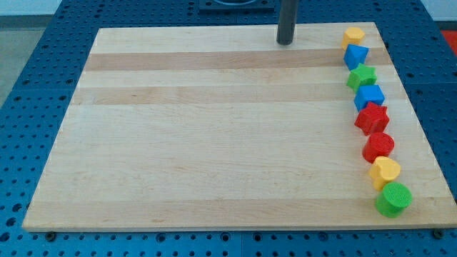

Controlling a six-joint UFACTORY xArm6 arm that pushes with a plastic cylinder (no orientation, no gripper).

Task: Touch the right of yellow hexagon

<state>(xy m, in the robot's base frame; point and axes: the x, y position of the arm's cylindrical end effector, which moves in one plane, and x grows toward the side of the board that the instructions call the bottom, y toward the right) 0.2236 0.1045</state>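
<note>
Tip (286, 43) well left of yellow hexagon (353, 36), apart.

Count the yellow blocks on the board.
2. A yellow hexagon heads the column at the view's top right; another yellow block sits second from the column's bottom, above the green one. None seems hidden.

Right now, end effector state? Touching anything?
No gripper fitted: my tip is a bare dark rod, holding nothing, touching no block, well to the view's left of the yellow hexagon block near the wooden board's top edge.
</note>
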